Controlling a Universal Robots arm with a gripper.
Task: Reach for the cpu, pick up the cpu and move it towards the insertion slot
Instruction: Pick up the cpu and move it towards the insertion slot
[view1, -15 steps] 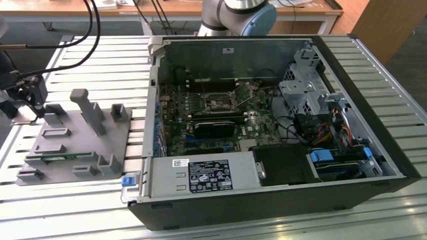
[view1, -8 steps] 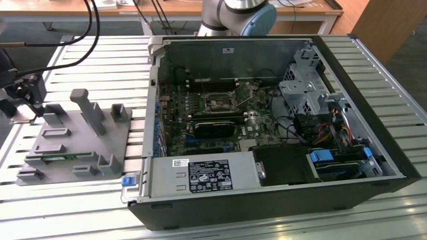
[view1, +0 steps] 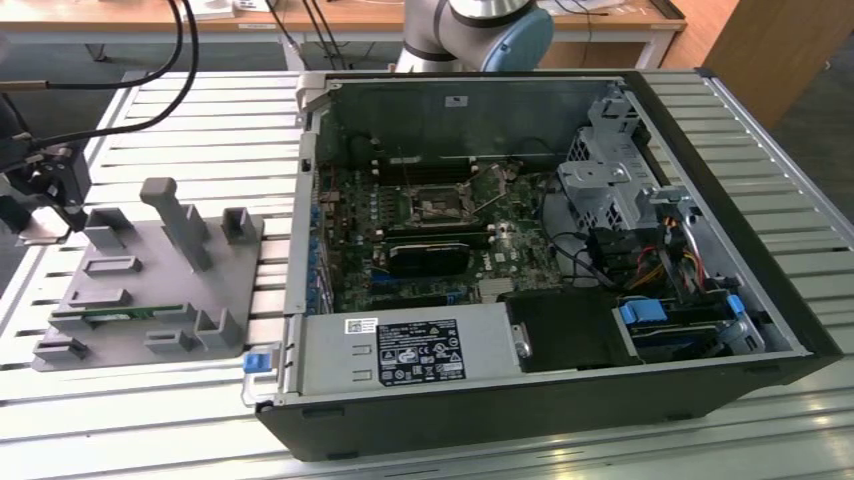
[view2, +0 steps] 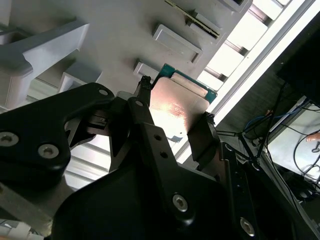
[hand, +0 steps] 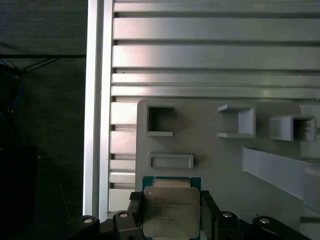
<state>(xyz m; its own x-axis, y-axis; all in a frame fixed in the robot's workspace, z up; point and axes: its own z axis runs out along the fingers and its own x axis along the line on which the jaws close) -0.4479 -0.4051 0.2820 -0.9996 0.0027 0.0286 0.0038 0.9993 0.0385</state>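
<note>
**Inspector:** Fingers: count and condition?

**Gripper:** Two fingers (view2: 149, 131) on my gripper (view2: 176, 101), drawn in on one cpu (view2: 181, 111). They pinch it by opposite edges. Its silver top faces the cameras in both wrist views, with a green rim showing along one side.

**Inspector:** Location of that cpu?

**Gripper:** Between my fingertips, over one grey fixture (hand: 210, 160). Whether it touches the plate, I cannot tell. In the exterior view I sit at nine o'clock, far on the exterior view's left.

**Inspector:** Surroundings?

**Gripper:** On the fixture, the first wrist view shows four pockets (hand: 160, 120) just beyond the cpu. The exterior view shows one taller post (view1: 171, 215) and one memory stick (view1: 123, 316), lying along the fixture's edge at about five o'clock from me. All of it rests on one slatted metal table (view1: 200, 120).

**Inspector:** The insertion slot?

**Gripper:** One insertion slot (view1: 438, 207), well apart from me at three o'clock. It sits on the green circuit board (view1: 527, 250) inside one open computer case (view1: 534, 405).

**Inspector:** Obstructions?

**Gripper:** Two noted. Between me and the insertion slot stand the post, then the case's side wall (view1: 310, 190).
</note>
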